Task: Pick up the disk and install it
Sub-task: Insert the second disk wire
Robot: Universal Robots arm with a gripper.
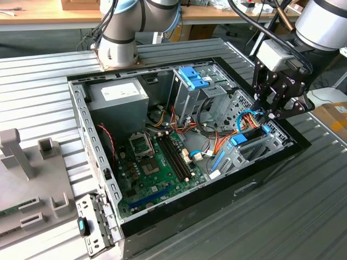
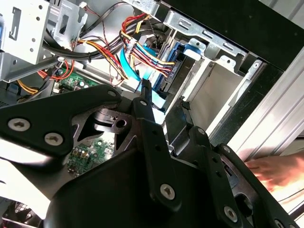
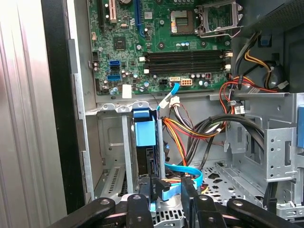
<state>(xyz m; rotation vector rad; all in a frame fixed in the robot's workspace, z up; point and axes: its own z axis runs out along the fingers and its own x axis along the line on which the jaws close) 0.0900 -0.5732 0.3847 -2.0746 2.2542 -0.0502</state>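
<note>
**Mia:** Over at the corner of the case point(image 1: 217, 184), on the exterior view's right, what is the gripper point(image 1: 269, 115) doing?

**Ben:** It hangs just over the metal bay point(image 3: 111, 142), with its tips down among the blue cables point(image 3: 190, 171).

**Mia:** Where is the disk point(image 1: 240, 140)?

**Ben:** It stands on its edge in the bay, beside the green board point(image 1: 157, 162). In the first wrist view its blue frame point(image 3: 145, 133) pokes up at the end near the board. In the second wrist view the disk point(image 2: 176, 64) sits just past the tips.

**Mia:** Are the jaws holding it?

**Ben:** I think not. In both wrist views the jaws stand apart, with a gap between them, and I see nothing pinched there. One finger point(image 3: 153, 187) is very close to the disk's end. I cannot tell if it touches.

**Mia:** So is the job done?

**Ben:** Nearly, I think. The picking up looks done, and the disk is in its slot. I cannot tell if it is pushed all the way in.

**Mia:** Anything else?

**Ben:** A person's hand point(image 2: 280, 171) rests on the tabletop point(image 1: 303, 216) outside the case.
</note>
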